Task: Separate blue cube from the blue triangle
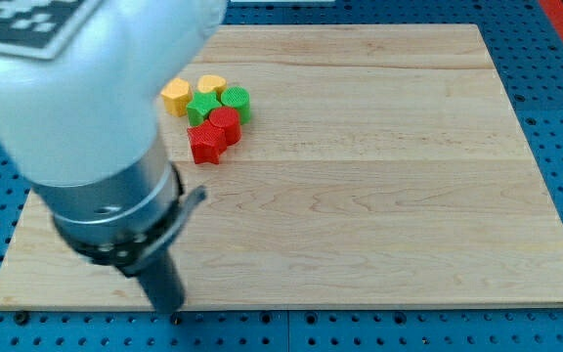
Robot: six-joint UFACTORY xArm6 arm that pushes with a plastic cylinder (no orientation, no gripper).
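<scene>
No blue cube or blue triangle shows in the camera view; the arm's big grey body covers the board's left part and may hide them. My tip rests near the board's bottom edge at the view's lower left. It is well below the cluster of blocks and touches none of them.
A tight cluster sits at the upper left of the wooden board: a yellow block, a second yellow block, a green star, a green cylinder, a red cylinder and a red star.
</scene>
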